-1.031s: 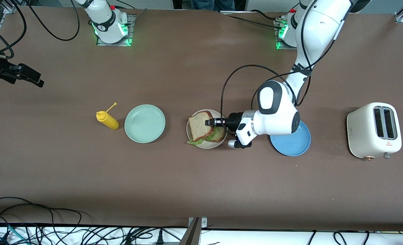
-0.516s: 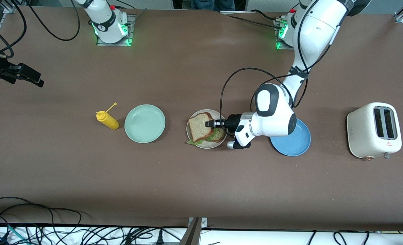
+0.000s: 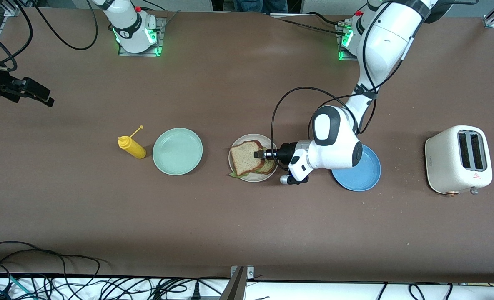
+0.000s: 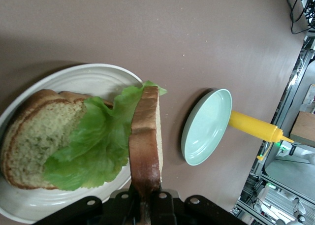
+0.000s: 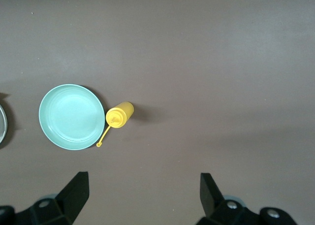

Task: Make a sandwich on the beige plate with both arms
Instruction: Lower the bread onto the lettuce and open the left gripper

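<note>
On the beige plate (image 3: 253,178), mid-table, lie a bread slice (image 4: 37,136) and a lettuce leaf (image 4: 93,146). The left gripper (image 3: 258,154) pinches the top bread slice (image 3: 247,157) by its crust, jaws clamped tight, the slice tilted over the lettuce. The right gripper (image 5: 142,193) waits, jaws spread wide and holding nothing, high above the table's right-arm edge. A mint plate (image 3: 177,151) and a mustard bottle (image 3: 132,147) sit toward that end, and a blue plate (image 3: 361,175) and a toaster (image 3: 458,160) toward the left arm's.

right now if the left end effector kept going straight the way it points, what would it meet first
The left end effector, shut on the top bread slice, points toward the right arm's end of the table. Past the beige plate, the mint green plate probably comes first; height is unclear.
</note>
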`<state>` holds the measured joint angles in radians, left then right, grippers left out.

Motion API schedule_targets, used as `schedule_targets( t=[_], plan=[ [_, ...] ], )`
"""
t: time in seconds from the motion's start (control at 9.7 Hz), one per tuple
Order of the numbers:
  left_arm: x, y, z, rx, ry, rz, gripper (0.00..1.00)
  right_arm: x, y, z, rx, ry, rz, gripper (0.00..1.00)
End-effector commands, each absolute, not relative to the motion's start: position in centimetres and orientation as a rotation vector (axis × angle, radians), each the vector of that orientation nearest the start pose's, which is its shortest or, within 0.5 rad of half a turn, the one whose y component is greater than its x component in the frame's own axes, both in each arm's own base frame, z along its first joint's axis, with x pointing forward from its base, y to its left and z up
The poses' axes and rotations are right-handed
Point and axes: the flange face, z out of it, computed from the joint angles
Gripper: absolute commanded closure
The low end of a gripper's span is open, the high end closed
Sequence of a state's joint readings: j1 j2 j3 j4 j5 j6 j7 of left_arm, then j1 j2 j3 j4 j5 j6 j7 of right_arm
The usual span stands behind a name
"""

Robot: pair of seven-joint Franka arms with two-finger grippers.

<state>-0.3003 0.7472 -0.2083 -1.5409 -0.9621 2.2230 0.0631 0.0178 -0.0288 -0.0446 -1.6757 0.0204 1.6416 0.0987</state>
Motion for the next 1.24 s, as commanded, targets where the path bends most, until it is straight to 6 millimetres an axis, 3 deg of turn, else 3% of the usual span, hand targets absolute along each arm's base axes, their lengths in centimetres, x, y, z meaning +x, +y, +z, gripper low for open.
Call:
schedule_targets(
  t=[0.0,0.1,0.21,0.62,1.03,1.13],
  plan=[
    [62.2,-34.7,22.2,2.389,0.021,-0.264,0.55,54.9,-1.3,60.5,-3.131,0.200,0.008,0.00],
    [62.2,-34.5,22.1,2.423,-0.018,-0.256,0.22,54.8,-1.4,60.6,-3.145,0.202,0.004,0.00],
    [62.4,-34.1,22.1,2.444,-0.035,-0.247,0.00,54.8,-1.7,60.7,-3.173,0.201,-0.005,0.00],
    [63.4,-32.5,22.9,2.515,-0.087,-0.211,0.00,54.8,-0.7,60.8,-3.218,0.161,-0.010,0.00],
    [65.1,-28.5,26.9,2.693,-0.249,-0.127,0.00,54.7,-1.3,60.7,-3.160,0.199,0.006,0.00],
    [65.6,-26.8,27.9,2.724,-0.254,-0.125,0.00,54.7,-1.3,60.7,-3.154,0.199,0.006,0.00]
  ],
)
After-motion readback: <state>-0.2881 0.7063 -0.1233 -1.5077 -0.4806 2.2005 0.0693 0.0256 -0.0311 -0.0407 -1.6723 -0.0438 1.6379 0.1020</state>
